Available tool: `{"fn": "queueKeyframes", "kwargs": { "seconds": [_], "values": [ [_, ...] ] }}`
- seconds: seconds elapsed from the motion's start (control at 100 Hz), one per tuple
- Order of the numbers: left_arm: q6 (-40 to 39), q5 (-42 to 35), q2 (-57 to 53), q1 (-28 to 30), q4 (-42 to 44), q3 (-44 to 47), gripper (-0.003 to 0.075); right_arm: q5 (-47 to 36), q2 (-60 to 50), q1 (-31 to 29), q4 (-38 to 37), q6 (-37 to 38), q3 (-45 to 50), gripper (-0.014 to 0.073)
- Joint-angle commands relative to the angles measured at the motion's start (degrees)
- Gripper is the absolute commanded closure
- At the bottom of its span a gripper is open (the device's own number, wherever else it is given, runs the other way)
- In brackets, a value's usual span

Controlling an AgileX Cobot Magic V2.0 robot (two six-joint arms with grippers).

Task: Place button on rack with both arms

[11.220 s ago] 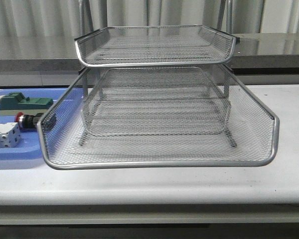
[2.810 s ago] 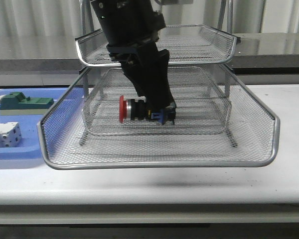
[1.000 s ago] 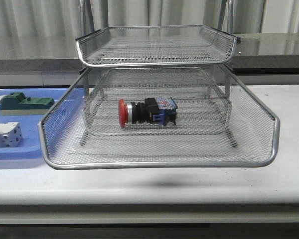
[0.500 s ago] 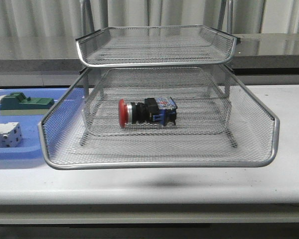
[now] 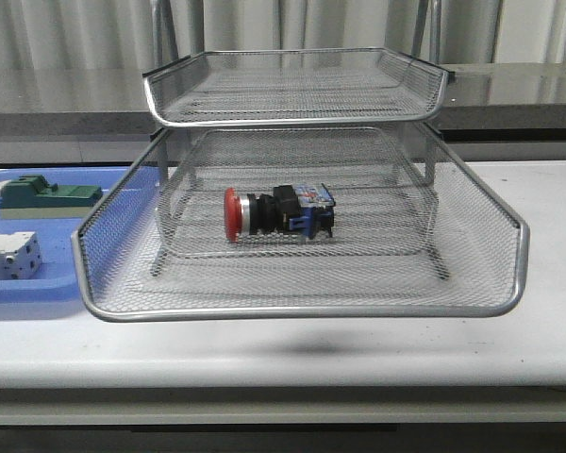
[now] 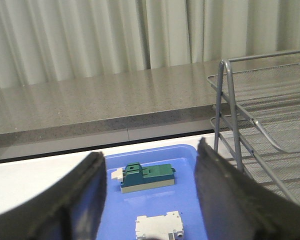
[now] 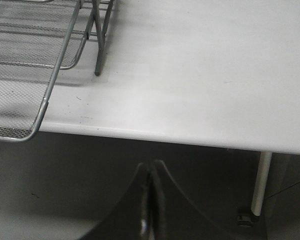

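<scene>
Near edge: rack (image 5: 302, 307) front rim spans the lower middle of the front view. Just behind it, centre frame, the button (image 5: 278, 213) lies on its side on a lower mesh tier, red head leftward. Nothing grips it; placement looks complete.

Left gripper (image 6: 150, 195) fingers spread wide, empty, above the blue tray (image 6: 115, 220).

Right gripper (image 7: 149, 200) fingers pressed together, empty, off the table (image 7: 200, 75) edge.

The left gripper (image 6: 147, 200) has broad, matte black fingers; the right gripper (image 7: 149, 200) has smooth, dark tapered ones.
</scene>
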Motion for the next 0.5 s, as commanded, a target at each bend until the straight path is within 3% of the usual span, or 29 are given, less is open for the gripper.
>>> {"fn": "queueKeyframes", "kwargs": {
  "seconds": [0.0, 0.23, 0.49],
  "values": [
    [-0.66, -4.52, 0.44, 0.22, -0.94, -1.42, 0.0461, -3.71, 0.33, -0.25, -0.65, -0.21, -1.97, 0.0664],
    [-0.66, -4.42, 0.44, 0.22, -0.94, -1.42, 0.0741, -3.71, 0.33, -0.25, -0.65, -0.21, -1.97, 0.0664],
    [-0.66, -4.42, 0.44, 0.22, -0.94, -1.42, 0.0740, -4.24, 0.33, -0.25, 0.18, -0.21, -1.97, 0.0664]
  ]
}}
